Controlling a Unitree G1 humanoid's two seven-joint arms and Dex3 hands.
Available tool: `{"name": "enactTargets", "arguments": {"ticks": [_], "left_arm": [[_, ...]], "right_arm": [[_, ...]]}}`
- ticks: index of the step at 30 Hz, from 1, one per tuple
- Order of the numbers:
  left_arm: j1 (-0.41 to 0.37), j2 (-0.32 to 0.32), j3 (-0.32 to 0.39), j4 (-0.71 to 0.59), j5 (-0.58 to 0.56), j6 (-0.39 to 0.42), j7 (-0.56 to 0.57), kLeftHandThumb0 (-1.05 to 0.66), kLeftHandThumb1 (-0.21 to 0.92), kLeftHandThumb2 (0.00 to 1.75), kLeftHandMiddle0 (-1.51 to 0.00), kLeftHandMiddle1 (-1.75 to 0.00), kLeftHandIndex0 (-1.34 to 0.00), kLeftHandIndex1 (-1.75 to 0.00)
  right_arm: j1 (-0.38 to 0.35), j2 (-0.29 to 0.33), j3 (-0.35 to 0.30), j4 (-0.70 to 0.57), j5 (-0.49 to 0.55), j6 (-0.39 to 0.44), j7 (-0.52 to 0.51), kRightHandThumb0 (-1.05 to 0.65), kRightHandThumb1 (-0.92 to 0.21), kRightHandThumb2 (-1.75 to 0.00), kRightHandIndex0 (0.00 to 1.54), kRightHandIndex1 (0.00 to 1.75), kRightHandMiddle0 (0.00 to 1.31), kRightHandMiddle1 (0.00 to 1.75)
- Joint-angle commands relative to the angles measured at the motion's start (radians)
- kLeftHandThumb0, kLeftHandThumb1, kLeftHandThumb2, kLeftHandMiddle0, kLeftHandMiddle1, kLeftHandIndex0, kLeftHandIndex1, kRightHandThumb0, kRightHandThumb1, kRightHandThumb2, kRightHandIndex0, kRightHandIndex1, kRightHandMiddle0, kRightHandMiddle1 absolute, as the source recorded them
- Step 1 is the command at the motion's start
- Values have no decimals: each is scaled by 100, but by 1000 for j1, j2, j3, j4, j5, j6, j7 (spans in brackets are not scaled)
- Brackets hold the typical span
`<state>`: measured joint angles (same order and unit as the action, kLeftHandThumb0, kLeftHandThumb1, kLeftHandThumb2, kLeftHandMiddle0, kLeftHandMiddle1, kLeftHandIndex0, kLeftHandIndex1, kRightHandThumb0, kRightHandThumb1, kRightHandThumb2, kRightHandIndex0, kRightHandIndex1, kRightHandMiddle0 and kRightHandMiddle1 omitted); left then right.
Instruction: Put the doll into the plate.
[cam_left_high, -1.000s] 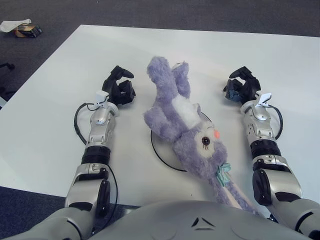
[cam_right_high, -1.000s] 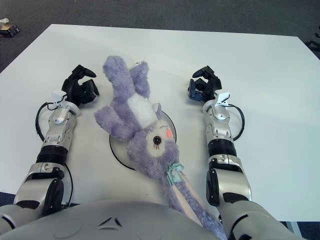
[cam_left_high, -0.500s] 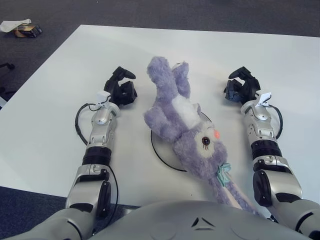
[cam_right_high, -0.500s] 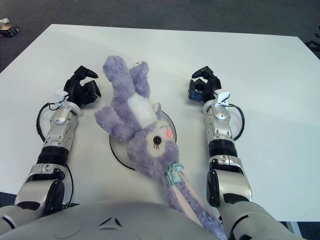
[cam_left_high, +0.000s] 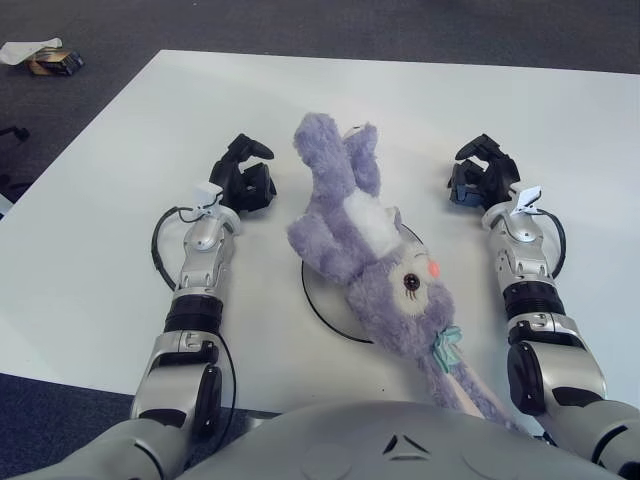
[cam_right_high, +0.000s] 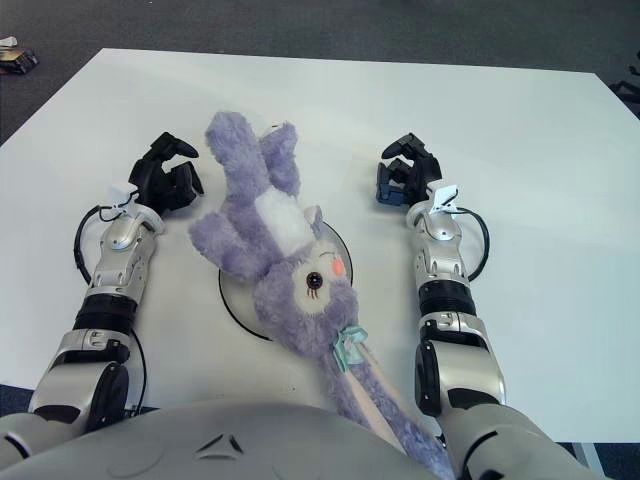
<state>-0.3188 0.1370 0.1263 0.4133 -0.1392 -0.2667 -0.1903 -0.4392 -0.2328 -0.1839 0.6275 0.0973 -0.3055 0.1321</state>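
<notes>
A purple plush rabbit doll (cam_left_high: 365, 245) with a white belly lies face up over the white plate (cam_left_high: 325, 296), legs pointing away, long ears trailing toward my torso. Only the plate's dark-rimmed left, near and right edge shows from under the doll. My left hand (cam_left_high: 243, 177) hangs just left of the doll's legs, fingers loosely curled around nothing. To the right of the doll is my right hand (cam_left_high: 482, 174), fingers also relaxed and holding nothing. Neither hand touches the doll.
The white table (cam_left_high: 120, 150) spreads wide on all sides. A small box and a crumpled paper (cam_left_high: 40, 55) lie on the dark floor at the far left, off the table.
The left hand has crept slightly right toward the doll's legs, and the right hand has edged slightly left. The doll and plate have not moved.
</notes>
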Motion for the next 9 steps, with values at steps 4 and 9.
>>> {"name": "enactTargets", "arguments": {"ticks": [4, 9], "left_arm": [[77, -10, -10, -19, 2, 47, -2, -41, 56, 101, -89, -175, -43, -175], [106, -11, -12, -61, 3, 71, 2, -41, 54, 103, -90, -175, -43, -175]], "right_arm": [[47, -7, 0, 12, -3, 12, 7, -1, -16, -151, 73, 175, 51, 172], [66, -4, 0, -16, 3, 29, 10, -1, -15, -152, 74, 175, 51, 173]]}}
